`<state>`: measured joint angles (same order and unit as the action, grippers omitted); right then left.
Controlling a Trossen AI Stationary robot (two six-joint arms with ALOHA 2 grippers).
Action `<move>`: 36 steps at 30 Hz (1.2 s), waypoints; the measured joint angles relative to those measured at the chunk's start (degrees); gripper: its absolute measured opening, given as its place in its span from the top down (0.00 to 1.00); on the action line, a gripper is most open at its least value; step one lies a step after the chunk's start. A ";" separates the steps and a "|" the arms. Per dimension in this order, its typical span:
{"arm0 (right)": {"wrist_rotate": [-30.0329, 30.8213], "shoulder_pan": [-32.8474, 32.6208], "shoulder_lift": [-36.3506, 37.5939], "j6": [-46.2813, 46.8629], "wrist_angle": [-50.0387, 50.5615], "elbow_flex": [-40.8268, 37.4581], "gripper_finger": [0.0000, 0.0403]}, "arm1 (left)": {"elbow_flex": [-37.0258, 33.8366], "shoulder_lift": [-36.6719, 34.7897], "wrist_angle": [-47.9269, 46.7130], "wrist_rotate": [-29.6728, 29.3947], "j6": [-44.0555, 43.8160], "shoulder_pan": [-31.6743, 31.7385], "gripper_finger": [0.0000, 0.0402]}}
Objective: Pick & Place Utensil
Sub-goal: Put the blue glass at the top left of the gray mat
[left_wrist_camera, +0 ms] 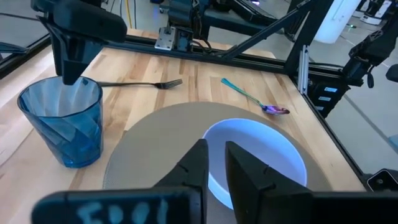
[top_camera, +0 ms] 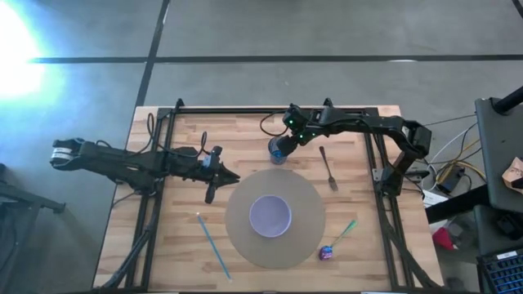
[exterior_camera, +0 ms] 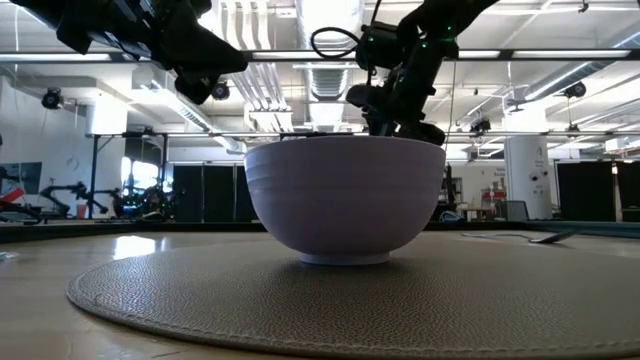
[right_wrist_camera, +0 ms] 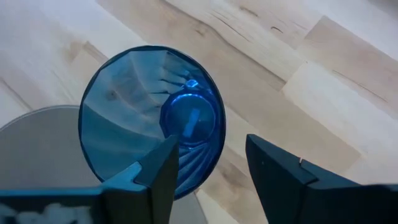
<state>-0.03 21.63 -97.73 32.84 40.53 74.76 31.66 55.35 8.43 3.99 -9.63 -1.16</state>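
Pale wood planks make up the tabletop (top_camera: 188,245), framed by black rails. At its centre lies a round grey placemat (top_camera: 306,237) carrying a lavender bowl (top_camera: 270,216). The right tool (top_camera: 280,149) hangs directly over a blue faceted plastic cup (top_camera: 276,152) that stands upright just beyond the mat's far edge; in the right wrist view its two dark fingers (right_wrist_camera: 158,171) are spread wide, one over the cup's rim, the other over bare wood beside it, and they grip nothing. The left tool (top_camera: 214,178) hovers over the wood just left of the mat, fingers nearly together with only a narrow gap, empty. A metal fork (top_camera: 328,167) lies flat on the wood to the right of the cup, near the right rail. A spoon (top_camera: 337,238) with a teal handle and iridescent purple bowl lies at the mat's right front edge. A light blue straw-like stick (top_camera: 212,243) lies on the wood left of the mat. White writing on the left wrist housing (left_wrist_camera: 118,210) is too blurred to read.
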 joint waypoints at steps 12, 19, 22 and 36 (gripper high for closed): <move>-0.02 0.00 -2.18 -0.37 -0.39 0.00 0.72 | 0.00 0.00 -0.07 0.00 0.00 -0.03 0.89; -0.03 0.00 -2.27 -2.11 -0.46 0.00 0.86 | -0.02 0.02 -0.47 0.00 0.00 -0.01 0.88; -0.02 0.00 -2.27 -3.21 -0.44 0.00 0.92 | -0.02 0.02 -0.46 0.00 0.00 -0.01 0.88; 0.02 -1.16 -2.20 -7.74 -0.15 5.68 0.97 | -0.02 0.02 -0.42 -5.49 -0.93 0.01 0.87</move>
<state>-0.02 20.46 -99.93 25.10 40.38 80.44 31.64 55.37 8.01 -1.50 -10.56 -1.15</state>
